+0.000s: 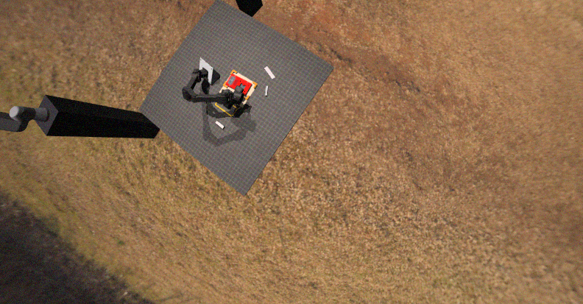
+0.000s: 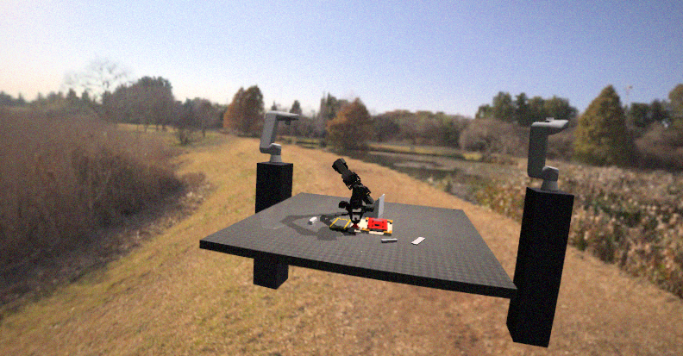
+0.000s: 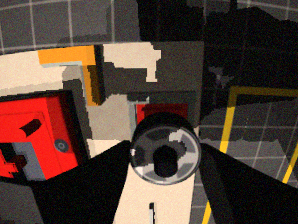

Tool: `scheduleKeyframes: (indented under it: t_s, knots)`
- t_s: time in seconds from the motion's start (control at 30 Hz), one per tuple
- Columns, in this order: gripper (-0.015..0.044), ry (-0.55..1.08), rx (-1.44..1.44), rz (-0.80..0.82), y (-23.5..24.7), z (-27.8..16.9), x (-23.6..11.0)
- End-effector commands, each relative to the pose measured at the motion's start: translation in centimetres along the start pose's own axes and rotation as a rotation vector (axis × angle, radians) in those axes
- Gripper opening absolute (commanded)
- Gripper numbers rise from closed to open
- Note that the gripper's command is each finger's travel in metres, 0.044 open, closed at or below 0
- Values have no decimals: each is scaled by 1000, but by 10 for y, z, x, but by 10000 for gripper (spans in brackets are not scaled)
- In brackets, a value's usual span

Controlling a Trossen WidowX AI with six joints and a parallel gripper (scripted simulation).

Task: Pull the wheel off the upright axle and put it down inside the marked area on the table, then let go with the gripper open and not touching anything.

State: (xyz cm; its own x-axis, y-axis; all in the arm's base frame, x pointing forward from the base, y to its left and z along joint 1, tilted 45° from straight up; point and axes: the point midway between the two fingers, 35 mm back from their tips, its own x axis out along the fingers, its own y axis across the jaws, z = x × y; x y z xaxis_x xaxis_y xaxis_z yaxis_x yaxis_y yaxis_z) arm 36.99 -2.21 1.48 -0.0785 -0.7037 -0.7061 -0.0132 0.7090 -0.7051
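The wheel (image 3: 164, 156) is a grey disc with a dark hub hole, seen face-on in the wrist view. My gripper (image 3: 164, 148) (image 1: 238, 101) (image 2: 354, 218) is shut on the wheel, one dark finger on each side of it. It hangs low over the cream base board (image 3: 149, 219) (image 1: 254, 91), at the end nearest the marked area. The marked area is a yellow outline (image 3: 228, 123) (image 1: 218, 108) (image 2: 340, 220) on the table just beside the board. A red block (image 3: 33, 129) (image 1: 240, 82) (image 2: 377, 224) sits on the board. The axle is hidden behind the wheel.
Small white pieces (image 1: 269, 72) (image 1: 266, 90) (image 1: 219, 124) lie on the dark grid table (image 1: 244, 159) (image 2: 429, 262). A white upright plate (image 1: 206, 68) (image 2: 380, 205) stands by the arm's base. Black posts with grey jointed arms on top stand at the table's corners.
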Motion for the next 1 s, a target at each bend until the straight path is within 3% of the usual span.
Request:
scheduleKeyframes:
  t_s: [0.0, 0.97]
  knots:
    - [0, -32, -19, 6, 3, -1, -21]
    - [0, -35, -20, 5, 3, -1, -31]
